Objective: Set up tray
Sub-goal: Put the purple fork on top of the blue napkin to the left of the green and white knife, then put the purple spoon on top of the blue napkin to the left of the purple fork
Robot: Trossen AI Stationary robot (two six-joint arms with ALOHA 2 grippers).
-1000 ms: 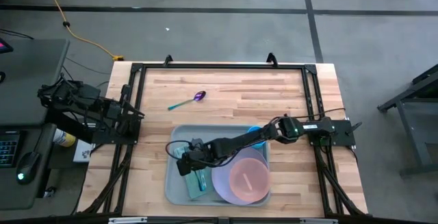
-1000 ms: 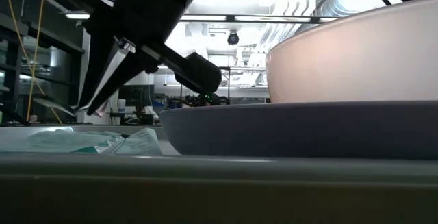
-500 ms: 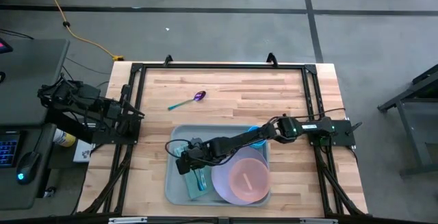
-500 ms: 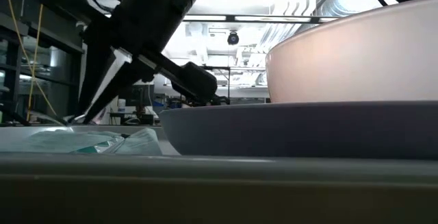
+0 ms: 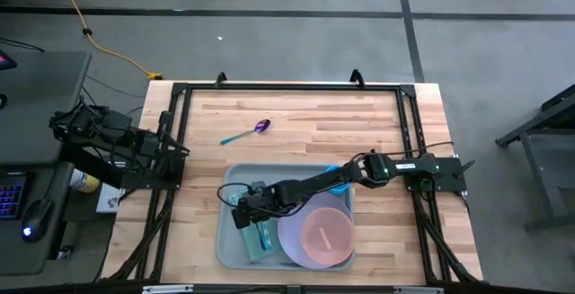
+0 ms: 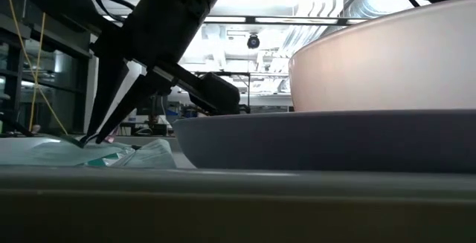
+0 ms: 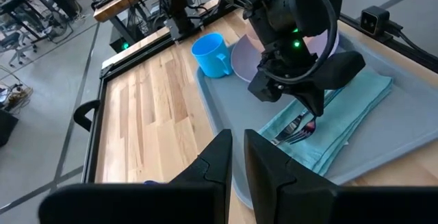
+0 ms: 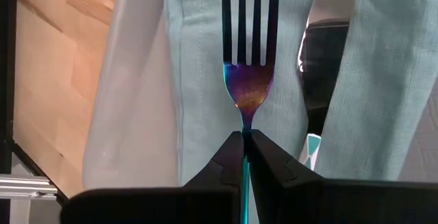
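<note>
The right claw (image 8: 244, 136), clamped on the fork (image 8: 248, 59), hangs just above the napkin (image 5: 255, 237) in the tray (image 5: 232, 251); plate (image 5: 316, 236) and cup (image 7: 211, 53) are beside it, while the spoon (image 5: 248, 132) lies far off on the bench (image 5: 314, 119).

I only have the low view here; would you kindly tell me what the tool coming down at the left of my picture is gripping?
Observer: The right tool is shut on an iridescent metal fork, tines pointing away from it.
Operator: Thank you. What lies under the fork?
Observer: A folded pale teal cloth napkin, inside the pale grey-green plastic tray.
Operator: Is any cutlery outside the tray?
Observer: Yes, a purple-bowled spoon with a teal handle lies on the wooden table.
</note>
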